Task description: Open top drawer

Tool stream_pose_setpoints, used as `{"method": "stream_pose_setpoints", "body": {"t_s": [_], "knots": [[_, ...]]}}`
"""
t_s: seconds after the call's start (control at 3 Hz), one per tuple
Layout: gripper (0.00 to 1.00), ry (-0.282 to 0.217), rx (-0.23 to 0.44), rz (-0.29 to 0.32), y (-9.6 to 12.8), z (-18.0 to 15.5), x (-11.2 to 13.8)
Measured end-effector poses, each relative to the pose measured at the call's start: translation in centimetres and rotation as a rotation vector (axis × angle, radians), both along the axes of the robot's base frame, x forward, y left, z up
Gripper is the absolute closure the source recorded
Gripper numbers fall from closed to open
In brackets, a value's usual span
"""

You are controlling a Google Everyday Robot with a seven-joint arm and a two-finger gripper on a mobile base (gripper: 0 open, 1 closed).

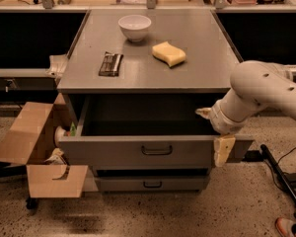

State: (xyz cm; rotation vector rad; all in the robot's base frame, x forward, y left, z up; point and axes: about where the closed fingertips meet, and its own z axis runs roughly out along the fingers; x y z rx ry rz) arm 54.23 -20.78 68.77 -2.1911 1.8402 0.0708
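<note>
The top drawer (113, 152) is a wide grey metal drawer with a dark loop handle (156, 150) at centre. It stands pulled well out of the grey cabinet, and its inside looks dark. My gripper (214, 132) is at the right end of the drawer's front panel. One pale finger (223, 151) hangs down in front of the panel and the other (203, 113) reaches inside the drawer, so the fingers straddle the panel's top edge. The white arm comes in from the right.
A narrower grey drawer (148, 183) sits shut below. On the cabinet top (202, 73) are a white bowl (134, 27), a yellow sponge (169, 54) and a dark bar (110, 64). An open cardboard box (37, 152) stands at the left. Cables (281, 177) and a shoe (290, 227) lie right.
</note>
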Motion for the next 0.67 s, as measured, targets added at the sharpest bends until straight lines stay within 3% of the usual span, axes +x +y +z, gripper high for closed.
{"method": "stream_pose_setpoints", "body": {"t_s": [0.33, 0.67], "knots": [[0.0, 0.032, 0.011, 0.008, -0.1, -1.2, -0.5], [0.27, 0.042, 0.012, -0.004, -0.6, -1.5, -3.2]]}}
